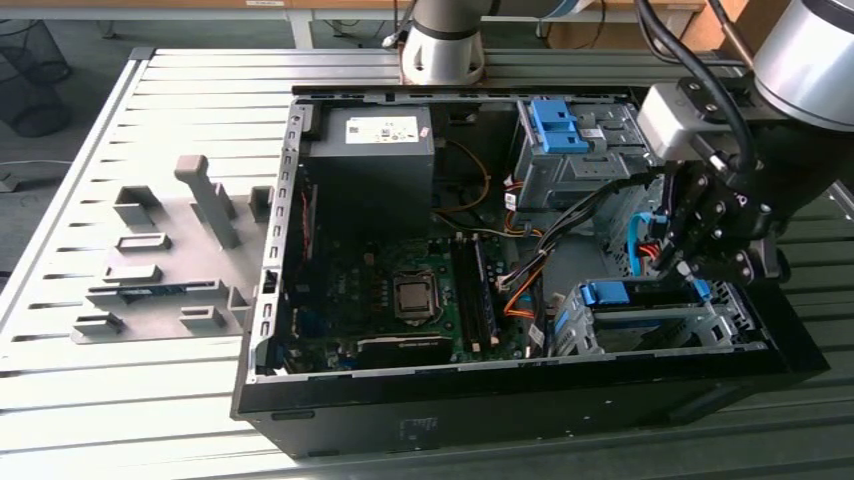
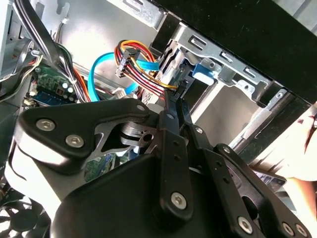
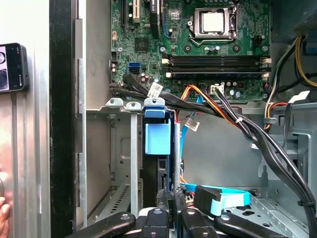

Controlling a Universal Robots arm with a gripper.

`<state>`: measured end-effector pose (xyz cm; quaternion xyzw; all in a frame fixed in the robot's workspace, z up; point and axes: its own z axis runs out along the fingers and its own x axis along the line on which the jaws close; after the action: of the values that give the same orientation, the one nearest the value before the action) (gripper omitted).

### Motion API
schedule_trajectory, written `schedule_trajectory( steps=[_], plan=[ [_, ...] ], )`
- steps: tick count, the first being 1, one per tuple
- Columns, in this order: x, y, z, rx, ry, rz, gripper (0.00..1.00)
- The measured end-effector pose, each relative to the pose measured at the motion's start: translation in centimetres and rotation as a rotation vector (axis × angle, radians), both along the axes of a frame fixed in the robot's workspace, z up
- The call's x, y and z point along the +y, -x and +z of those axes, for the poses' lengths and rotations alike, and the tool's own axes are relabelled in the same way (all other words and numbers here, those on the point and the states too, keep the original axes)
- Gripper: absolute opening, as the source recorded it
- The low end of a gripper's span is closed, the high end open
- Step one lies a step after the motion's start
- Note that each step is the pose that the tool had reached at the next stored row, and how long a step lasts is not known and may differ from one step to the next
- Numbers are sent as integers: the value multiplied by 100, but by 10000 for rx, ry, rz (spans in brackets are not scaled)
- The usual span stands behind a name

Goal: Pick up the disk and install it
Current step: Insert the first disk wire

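Grey slatted metal forms the work table [image 1: 160, 400], and an open black computer case [image 1: 534, 395] lies on it with its side off. Inside the case, toward the exterior view's right, the gripper [image 1: 703, 262] hangs just above a metal drive cage [image 1: 654, 330]. In both wrist views its black fingers [image 2: 171, 144] stand close together, nearly touching, with their tips at the end of the disk [image 3: 158, 144]; whether they actually pinch it I cannot tell. The disk sits on edge inside the cage, slid down between the cage walls, its blue frame and pull tab showing at the cage mouth in the first wrist view and as a blue strip [image 1: 625, 293] on top of the cage in the exterior view.

Beside the fingers a bundle of red, yellow and black wires [image 2: 141, 67] ends in a plug, with a flat blue cable [image 2: 106, 74] curving near it. Further into the case lies the green main board [image 1: 400, 300] with its processor socket [image 3: 213, 22]. A black box with a white sticker [image 1: 371, 150] fills the far corner, and a second cage with a blue bracket [image 1: 554, 125] stands near it. Grey plastic holders [image 1: 174, 260] rest on the table at the exterior view's left. A phone [image 3: 12, 67] lies outside the case wall.
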<state>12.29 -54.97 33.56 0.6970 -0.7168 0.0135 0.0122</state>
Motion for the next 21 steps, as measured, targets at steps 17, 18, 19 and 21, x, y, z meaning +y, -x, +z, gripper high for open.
schedule_trajectory(
  steps=[17,18,19,21],
  plan=[
    [-34,0,-4,1,-35,4,16],
    [-34,0,0,1,-34,8,16],
    [-34,0,0,0,-38,9,16],
    [-34,0,0,0,-42,9,16]
  ],
)
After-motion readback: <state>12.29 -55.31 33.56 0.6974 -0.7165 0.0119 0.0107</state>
